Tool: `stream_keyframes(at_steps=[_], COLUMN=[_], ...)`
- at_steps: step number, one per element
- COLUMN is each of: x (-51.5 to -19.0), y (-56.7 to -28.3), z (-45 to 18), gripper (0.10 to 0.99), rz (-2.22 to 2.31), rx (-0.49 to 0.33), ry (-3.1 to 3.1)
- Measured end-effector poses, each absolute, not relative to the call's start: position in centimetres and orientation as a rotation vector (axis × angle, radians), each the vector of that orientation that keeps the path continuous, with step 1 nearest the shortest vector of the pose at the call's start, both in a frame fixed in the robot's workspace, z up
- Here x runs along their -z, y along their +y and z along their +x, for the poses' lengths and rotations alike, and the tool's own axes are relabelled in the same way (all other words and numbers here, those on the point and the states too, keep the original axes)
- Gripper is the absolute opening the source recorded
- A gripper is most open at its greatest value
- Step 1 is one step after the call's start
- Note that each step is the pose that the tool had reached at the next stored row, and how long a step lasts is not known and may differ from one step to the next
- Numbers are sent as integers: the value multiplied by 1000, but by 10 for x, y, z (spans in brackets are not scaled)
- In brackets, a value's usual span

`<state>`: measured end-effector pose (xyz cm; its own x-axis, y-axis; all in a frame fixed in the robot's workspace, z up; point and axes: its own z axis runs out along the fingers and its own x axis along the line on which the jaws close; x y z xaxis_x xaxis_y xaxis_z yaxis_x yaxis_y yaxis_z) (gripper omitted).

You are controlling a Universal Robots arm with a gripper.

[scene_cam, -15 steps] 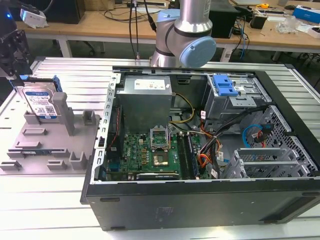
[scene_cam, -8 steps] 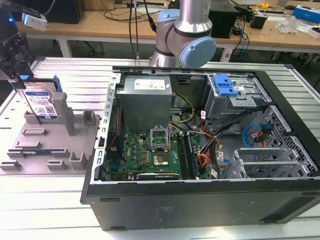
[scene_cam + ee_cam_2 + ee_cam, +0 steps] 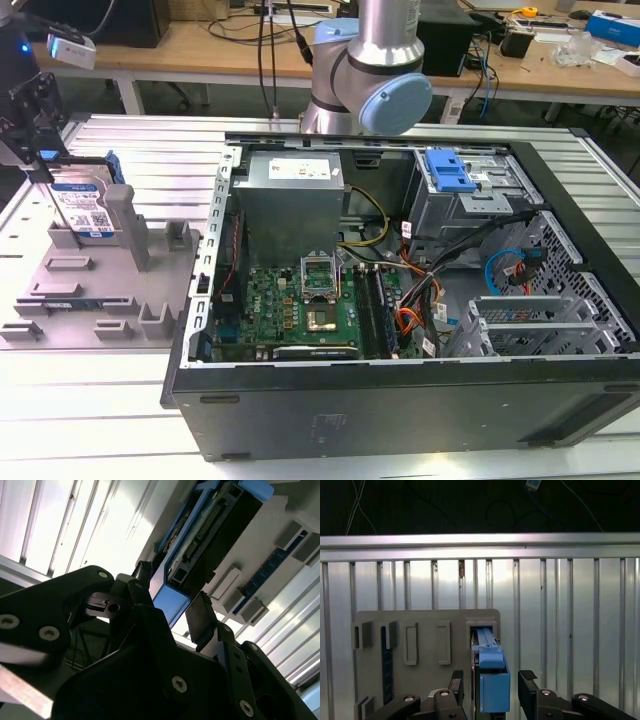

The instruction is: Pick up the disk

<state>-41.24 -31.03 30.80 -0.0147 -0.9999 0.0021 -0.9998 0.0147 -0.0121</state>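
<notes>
Closest to the lens in both wrist views was the gripper (image 3: 491, 675), its black fingers (image 3: 530, 682) spread apart on either side of the disk (image 3: 494, 692). A gap showed on each flank, and the gripper held nothing. The disk stood on edge in a slot of the grey fixture (image 3: 95, 292), at the exterior view's left, well apart from the open computer case (image 3: 400, 400).

The gaps looked about even; if they were not, one finger would likely touch first and tip the disk or jam it against the slot wall. A grip on the blue plastic rail alone might flex or slip.

The disk looked flat and silver, with a blue-and-white barcoded label, blue side rails and a connector row along one edge.
</notes>
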Motion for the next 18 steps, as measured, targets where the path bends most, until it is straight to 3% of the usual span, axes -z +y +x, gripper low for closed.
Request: stream_keyframes(at_steps=[18], x=[-297], y=[-310], z=[-413], gripper=[541], rz=[-2200], rx=[16], ry=[2233])
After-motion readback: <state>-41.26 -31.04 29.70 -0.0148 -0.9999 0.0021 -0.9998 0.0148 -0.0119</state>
